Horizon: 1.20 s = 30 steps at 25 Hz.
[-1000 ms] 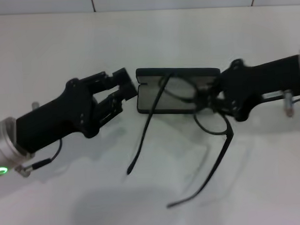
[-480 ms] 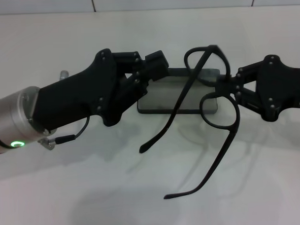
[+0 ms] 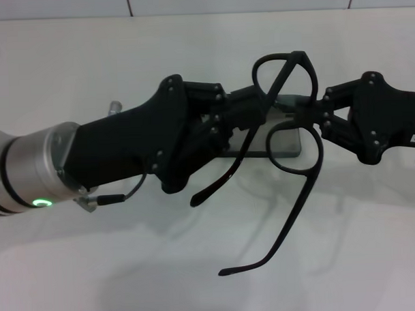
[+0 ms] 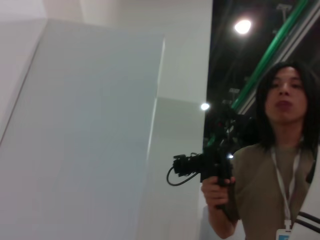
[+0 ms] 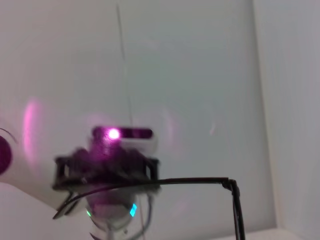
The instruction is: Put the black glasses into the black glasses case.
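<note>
Glasses [image 3: 287,105], light and fragile, hung pinched at their bridge by the right gripper [image 3: 303,114], three o'clock of the left gripper [image 3: 250,109], whose opening I couldn't tell.

Chunky black grippers, silver cuff [image 3: 31,168] with green ring light [image 3: 39,201].

**Glasses lifted over case**

Black glasses [image 3: 288,125]: thin frame, oval lenses, unfolded, up off the desk, tilted with one lens above the other, temples trailing down toward the camera. Black glasses case [image 3: 289,143]: flat beneath, grey lining showing, mostly hidden.
</note>
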Each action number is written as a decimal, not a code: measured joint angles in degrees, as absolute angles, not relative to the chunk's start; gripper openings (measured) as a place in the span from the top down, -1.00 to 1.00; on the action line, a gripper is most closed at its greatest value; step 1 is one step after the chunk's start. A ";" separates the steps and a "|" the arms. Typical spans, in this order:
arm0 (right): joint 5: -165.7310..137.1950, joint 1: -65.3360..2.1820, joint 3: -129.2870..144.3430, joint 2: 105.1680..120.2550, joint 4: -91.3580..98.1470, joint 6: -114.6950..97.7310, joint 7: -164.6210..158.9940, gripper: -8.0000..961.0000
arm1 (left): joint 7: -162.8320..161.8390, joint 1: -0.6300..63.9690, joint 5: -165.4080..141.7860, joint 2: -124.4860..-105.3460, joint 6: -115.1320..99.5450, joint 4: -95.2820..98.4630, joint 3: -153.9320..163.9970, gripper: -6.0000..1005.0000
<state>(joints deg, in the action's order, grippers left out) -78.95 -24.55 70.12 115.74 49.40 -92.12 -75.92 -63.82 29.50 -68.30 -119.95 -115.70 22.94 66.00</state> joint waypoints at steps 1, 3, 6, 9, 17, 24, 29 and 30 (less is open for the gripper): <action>-78.57 -25.15 70.12 115.75 48.76 -92.82 -75.41 0.87 | -63.69 29.76 -68.40 -119.95 -115.55 22.33 66.02 0.88; -78.13 -25.67 70.28 115.84 48.30 -93.67 -74.79 0.87 | -62.97 30.46 -68.64 -119.95 -115.10 20.36 66.04 0.88; -77.94 -25.85 70.44 115.92 48.24 -93.95 -74.60 0.87 | -62.28 30.67 -68.83 -119.95 -114.93 18.88 66.12 0.88; -77.01 -25.96 70.68 116.02 48.19 -94.29 -74.52 0.87 | -61.40 30.68 -68.91 -119.97 -114.80 17.82 66.52 0.88; -74.64 -26.06 71.25 116.11 47.49 -95.78 -73.71 0.87 | -60.99 30.56 -68.92 -120.15 -112.65 16.15 66.75 0.88; -74.54 -26.09 71.94 116.08 46.84 -95.65 -73.66 0.87 | -60.99 30.20 -68.84 -120.34 -112.05 16.09 66.82 0.88; -74.54 -26.24 71.70 115.94 44.74 -95.35 -73.08 0.87 | -60.99 30.27 -68.32 -120.33 -114.33 16.11 66.80 0.88; -74.54 -26.46 71.64 115.96 44.29 -95.32 -72.73 0.87 | -60.99 30.37 -68.39 -120.31 -114.41 16.11 66.80 0.88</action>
